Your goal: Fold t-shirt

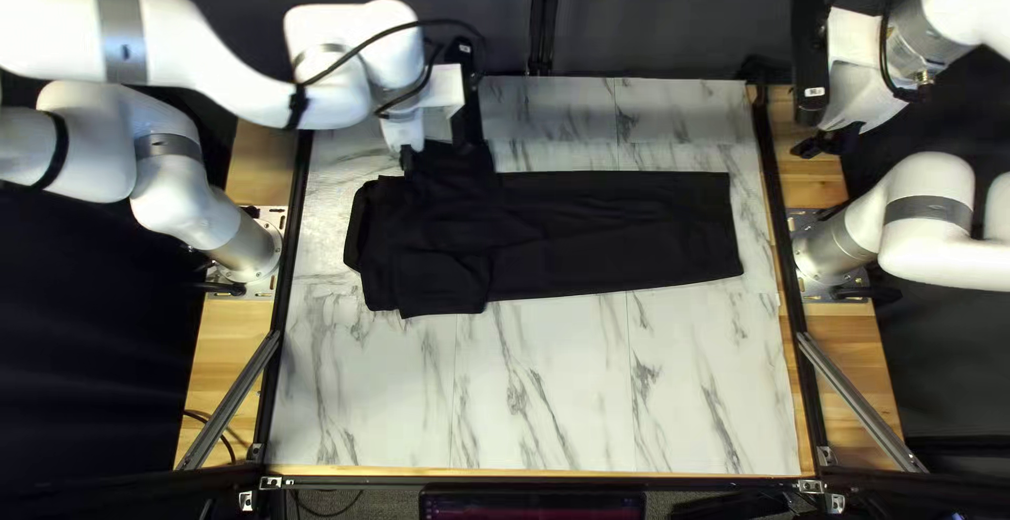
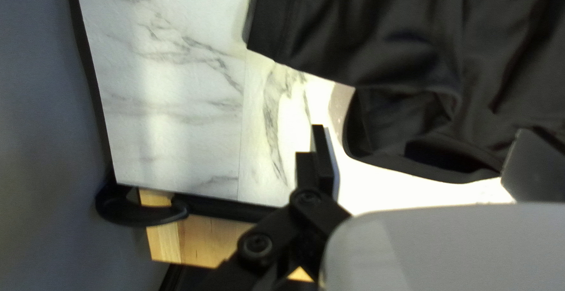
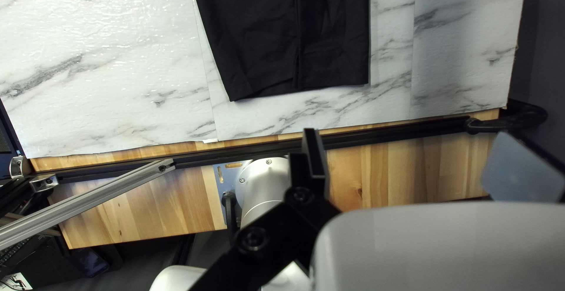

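I judge this folding about half done. The black, smooth-cloth t-shirt (image 1: 621, 231) lies flat on the white marble-patterned counter (image 1: 568, 394), nearer its far edge than its near one, with the hem end towards the right edge and the collar end (image 2: 424, 167) towards the left. The body appears doubled lengthwise into a long strip. What seems left is to lay in the far sleeve (image 2: 294, 20), which sticks out towards the far edge, tidy the shoulder part bulging towards the near edge, and then bring hem and collar together. My left pincer (image 2: 421, 132) is spread open over the collar end, gripping nothing. My right pincer (image 3: 407, 132) is open too, held empty beyond the right edge.
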Action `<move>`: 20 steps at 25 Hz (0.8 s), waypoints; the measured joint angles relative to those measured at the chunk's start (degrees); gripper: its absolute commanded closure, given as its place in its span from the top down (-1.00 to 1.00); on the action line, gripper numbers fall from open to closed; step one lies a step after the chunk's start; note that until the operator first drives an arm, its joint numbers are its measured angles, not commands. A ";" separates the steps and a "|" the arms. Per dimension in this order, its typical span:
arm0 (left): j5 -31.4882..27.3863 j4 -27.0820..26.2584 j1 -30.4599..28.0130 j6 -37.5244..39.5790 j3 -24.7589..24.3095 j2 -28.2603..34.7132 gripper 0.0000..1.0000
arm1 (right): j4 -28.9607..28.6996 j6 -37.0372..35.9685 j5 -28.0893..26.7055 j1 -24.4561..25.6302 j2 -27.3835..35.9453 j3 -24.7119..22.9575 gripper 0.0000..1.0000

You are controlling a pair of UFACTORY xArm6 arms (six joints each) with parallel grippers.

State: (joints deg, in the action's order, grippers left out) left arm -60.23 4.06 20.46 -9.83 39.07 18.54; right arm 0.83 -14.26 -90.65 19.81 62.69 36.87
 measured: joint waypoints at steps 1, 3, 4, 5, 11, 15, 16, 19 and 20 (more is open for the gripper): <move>0.90 -0.36 -0.07 0.15 -0.02 -0.86 1.00 | 0.00 0.00 0.00 0.00 0.00 0.00 1.00; 2.67 -1.15 -0.63 0.72 -0.67 -2.20 1.00 | 0.00 0.00 0.00 0.00 0.00 0.00 1.00; 3.36 -1.56 -0.95 1.01 -1.08 -2.69 1.00 | 0.00 0.00 0.00 0.00 0.00 0.00 1.00; 4.02 -2.01 -1.29 1.32 -1.52 -3.12 1.00 | 0.00 0.00 0.00 0.00 0.00 0.00 1.00; 8.63 -4.96 -2.36 1.80 -4.42 -6.59 1.00 | 0.00 0.00 0.00 0.00 0.00 0.00 1.00; 10.81 -5.77 -2.02 1.43 -5.71 -8.17 1.00 | 0.00 0.00 0.00 0.00 0.00 0.00 1.00; 11.08 -5.57 -2.02 1.53 -5.85 -8.31 1.00 | 0.00 0.00 0.00 0.00 0.00 0.00 1.00; 11.74 -4.46 -2.03 2.09 -5.99 -9.08 0.97 | 0.00 0.00 0.00 0.00 0.00 0.00 1.00; 12.01 -4.00 -2.01 2.37 -5.96 -9.63 0.97 | 0.00 0.00 0.00 0.00 0.00 0.00 1.00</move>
State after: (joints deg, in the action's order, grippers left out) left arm -48.21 0.05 18.45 -7.46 33.11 8.92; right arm 0.83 -14.26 -90.65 19.81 62.69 36.87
